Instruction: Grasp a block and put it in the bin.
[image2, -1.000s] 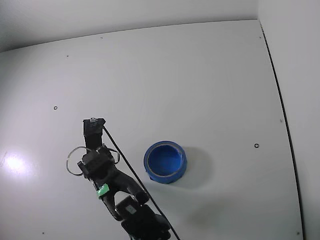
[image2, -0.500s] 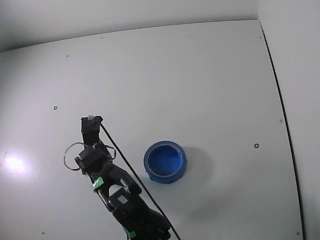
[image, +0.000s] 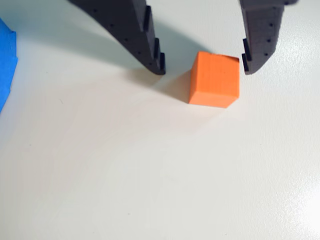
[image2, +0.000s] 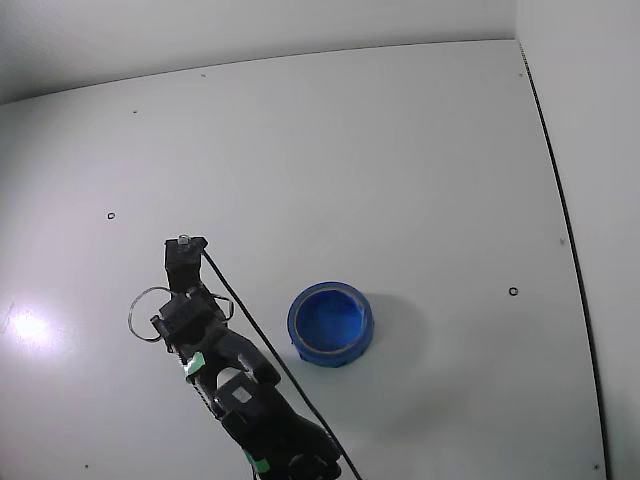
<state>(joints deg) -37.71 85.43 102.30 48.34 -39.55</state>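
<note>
In the wrist view a small orange-red block (image: 214, 80) sits on the white table between the two black fingers of my gripper (image: 204, 69). The gripper is open. Its right finger (image: 260, 35) is almost at the block's top right corner, while the left finger (image: 135, 30) stands a gap away. A strip of the blue bin (image: 6, 60) shows at the left edge. In the fixed view my gripper (image2: 186, 244) points down at the table left of the round blue bin (image2: 335, 357), and the arm hides the block there.
The white table (image2: 400, 160) stretches far beyond the bin, with a few small dark screw holes (image2: 513, 292). A black cable (image2: 250, 330) runs along the arm. A wall edge lines the right side.
The arm's upper links have shifted and leaned over the gripper. The gripper tip stays at nearly the same spot left of the bin. The bin has not moved.
</note>
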